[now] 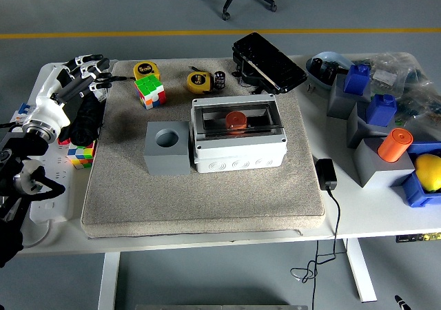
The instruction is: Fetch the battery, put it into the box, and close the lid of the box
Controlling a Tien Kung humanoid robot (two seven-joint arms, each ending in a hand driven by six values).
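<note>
A white-grey box (238,151) stands in the middle of the beige mat (207,200). Its clear lid (238,117) lies flat over the box. An orange cylindrical battery (236,121) shows through the lid, inside the box. My left hand (83,74) hovers at the mat's far left edge, well away from the box, with fingers spread and holding nothing. My right arm is out of view.
A grey block with a round hole (167,148) sits just left of the box. Rubik's cubes (149,90), two tape measures (198,82) and a black device (269,62) lie behind it. Grey and blue bins, an orange cylinder (394,145) and a charger (326,173) are at the right.
</note>
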